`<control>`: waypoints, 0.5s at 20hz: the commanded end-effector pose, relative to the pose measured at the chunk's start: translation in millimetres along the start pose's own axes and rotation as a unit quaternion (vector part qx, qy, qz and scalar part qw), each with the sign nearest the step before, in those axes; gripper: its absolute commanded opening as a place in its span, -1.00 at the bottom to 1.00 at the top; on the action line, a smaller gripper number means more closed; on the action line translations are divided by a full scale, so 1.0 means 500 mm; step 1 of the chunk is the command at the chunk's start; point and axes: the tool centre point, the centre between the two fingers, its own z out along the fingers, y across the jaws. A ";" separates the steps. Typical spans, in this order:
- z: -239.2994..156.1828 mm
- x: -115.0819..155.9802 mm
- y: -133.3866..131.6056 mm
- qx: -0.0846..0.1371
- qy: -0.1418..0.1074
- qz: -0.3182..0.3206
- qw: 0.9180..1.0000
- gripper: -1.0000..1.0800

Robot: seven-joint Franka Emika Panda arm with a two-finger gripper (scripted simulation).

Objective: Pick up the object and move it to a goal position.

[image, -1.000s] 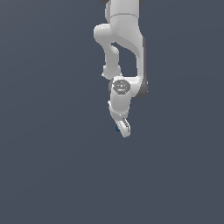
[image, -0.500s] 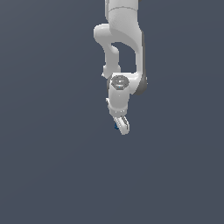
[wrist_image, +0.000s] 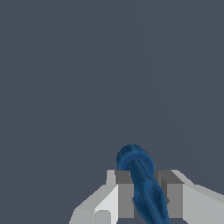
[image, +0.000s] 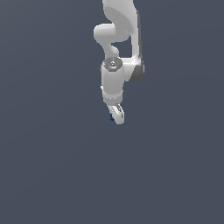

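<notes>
Arm count: one white arm (image: 118, 65), reaching down.
Gripper (image: 116, 117): one — fingers (wrist_image: 124, 192) clamped on the blob.
Blob (wrist_image: 141, 181): one dark blue blob — between the two fingers, off the ground.

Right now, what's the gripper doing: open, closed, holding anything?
Gripper: closed on the dark blue object, which sits clamped between both fingers.

dark blue object (wrist_image: 142, 183), white pincer (wrist_image: 144, 197) (grey pads)
</notes>
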 end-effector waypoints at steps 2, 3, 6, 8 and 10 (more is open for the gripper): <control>-0.064 0.018 0.028 0.000 0.000 0.000 1.000 -1.00; -0.082 0.023 0.035 0.000 0.000 0.000 1.000 -1.00; -0.131 0.038 0.056 0.000 0.000 0.000 1.000 -1.00; -0.160 0.046 0.068 0.000 0.000 0.000 1.000 -1.00; -0.186 0.054 0.078 0.000 0.001 0.000 1.000 -1.00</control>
